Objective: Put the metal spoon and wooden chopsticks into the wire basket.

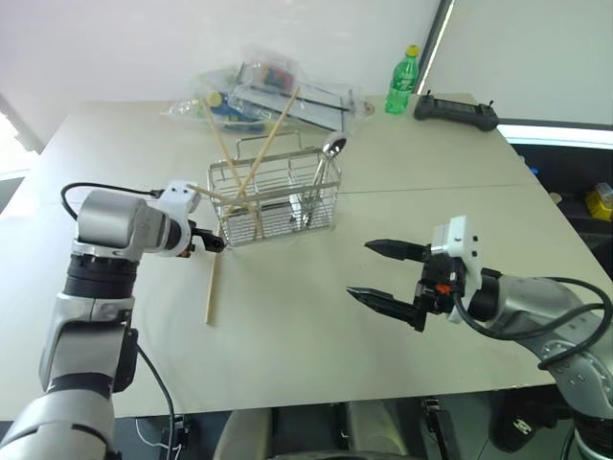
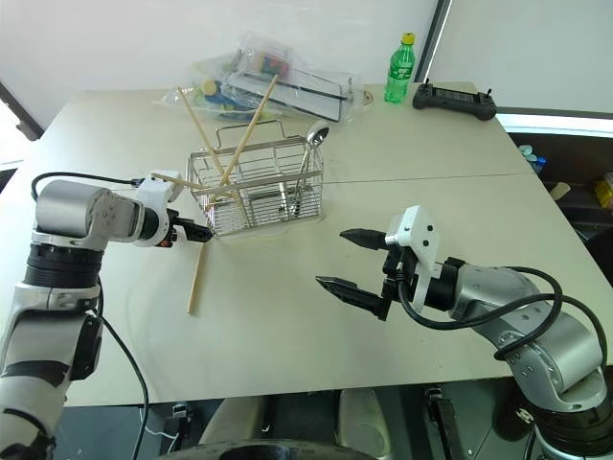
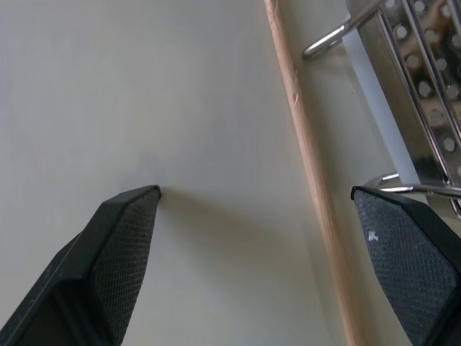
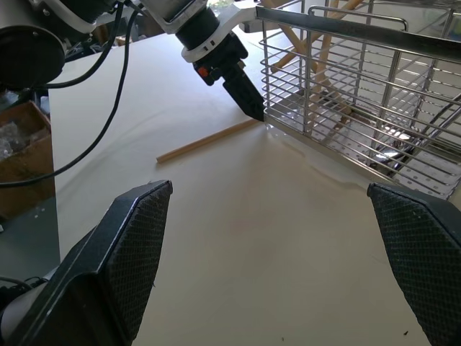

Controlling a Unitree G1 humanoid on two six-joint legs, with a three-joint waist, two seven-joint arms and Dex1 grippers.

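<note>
head view: spoon [image 1: 328, 163] and several chopsticks [image 1: 247, 144] already stand in the wire basket [image 1: 278, 196]; one loose chopstick [image 1: 211, 287] lies on the counter [image 1: 287, 335] at the basket's front-left corner.
left wrist: my left hand [image 3: 256, 249] wide open, empty, straddling that stick. next: lower, pinch.
right wrist: right hand [image 4: 281, 267] open, empty, idle near the basket.

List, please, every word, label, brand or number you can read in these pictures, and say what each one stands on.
No text can be read in any view.
The green bottle has a label, too small to read.
The packets in the clear plastic bag show coloured print, too blurred to read.
The black controller shows no legible marking.
</note>
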